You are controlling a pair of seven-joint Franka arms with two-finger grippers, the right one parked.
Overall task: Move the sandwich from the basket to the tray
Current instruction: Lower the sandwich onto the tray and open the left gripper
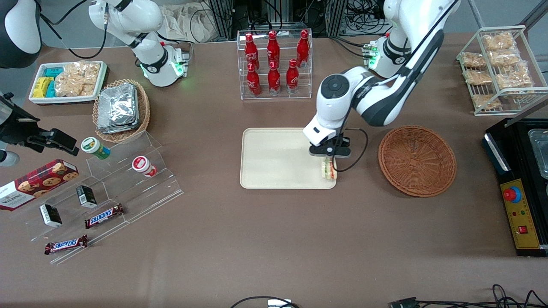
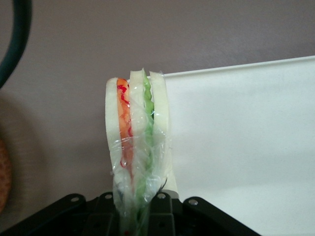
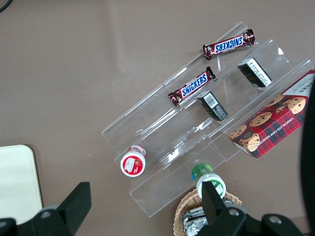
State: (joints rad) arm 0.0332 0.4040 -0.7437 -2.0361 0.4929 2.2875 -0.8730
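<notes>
Claw (image 1: 329, 159) clamped on sandwich (image 1: 329, 169), over tray (image 1: 274, 160) corner nearest basket (image 1: 417, 160) & front cam. Sandwich (image 2: 138, 147) held edge-on, pale bread w/ orange-red & green layers, clear wrap bunched at claw (image 2: 140, 209); one bread slice over brown table (image 1: 257, 248), rest over cream tray (image 2: 246, 147) rim. Can't tell if touching tray or just above. Basket empty, on table just beside tray, toward working arm's end.

Elsewhere: clear rack of red bottles (image 1: 274, 60) farther from front cam than tray. Tan basket w/ foil packets (image 1: 120, 109) & white tray of snacks (image 1: 68, 81) toward parked arm's end. Acrylic step stand (image 1: 115, 188) nearer cam there, w/ two small cups, two dark boxes, Snickers bars (image 1: 104, 216); cookie box (image 1: 36, 182) beside it. Wire rack of bagged snacks (image 1: 498, 64) toward working arm's end.
</notes>
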